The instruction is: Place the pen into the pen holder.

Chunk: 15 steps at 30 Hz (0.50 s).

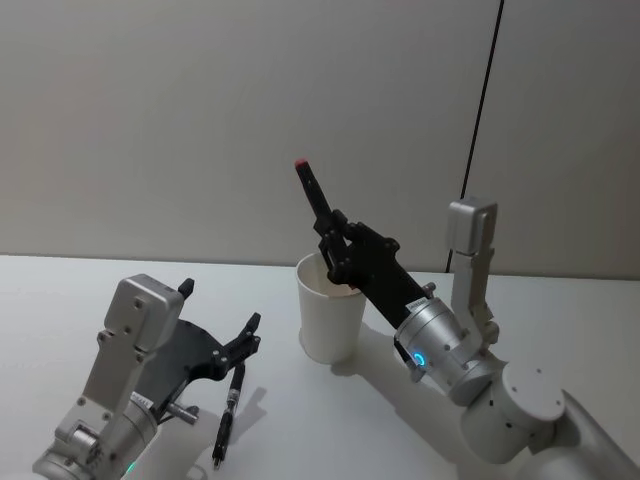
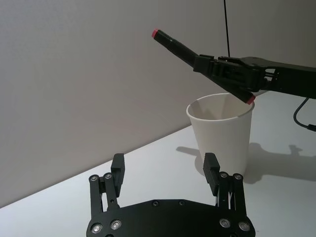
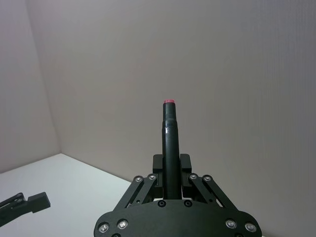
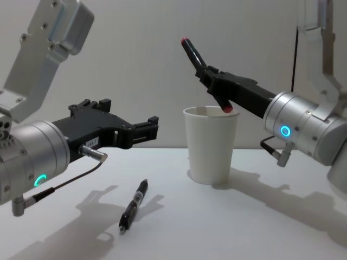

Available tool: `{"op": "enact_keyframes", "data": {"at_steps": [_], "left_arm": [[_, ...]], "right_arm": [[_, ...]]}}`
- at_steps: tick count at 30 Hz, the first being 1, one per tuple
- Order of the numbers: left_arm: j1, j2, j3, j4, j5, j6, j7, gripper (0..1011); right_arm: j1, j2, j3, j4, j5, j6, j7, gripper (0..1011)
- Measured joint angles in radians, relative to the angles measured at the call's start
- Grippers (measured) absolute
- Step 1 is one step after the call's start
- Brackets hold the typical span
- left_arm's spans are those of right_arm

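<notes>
over the tapered paper cup [image 1: 332, 322], right gripper [image 1: 333, 240] pinches slim pen [image 1: 312, 190].

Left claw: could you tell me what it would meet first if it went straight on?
Most likely the white paper cup, standing ahead of the open left claw; depth is uncertain.

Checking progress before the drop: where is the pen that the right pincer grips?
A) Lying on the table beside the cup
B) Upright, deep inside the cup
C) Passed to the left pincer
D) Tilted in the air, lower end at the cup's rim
D: the right pincer is shut on the pen, which slants in the air with its lower red end at the rim of the white cup.
</notes>
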Motion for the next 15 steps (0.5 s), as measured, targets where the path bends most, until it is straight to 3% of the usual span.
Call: {"op": "enact_keyframes", "data": {"at_steps": [15], "left_arm": [[0.000,0.000,0.000,0.000,0.000,0.000,0.000,1002]], "right_arm": [[0.013,-0.027,-0.008,0.051,-0.053,-0.017,-0.055,197]]}}
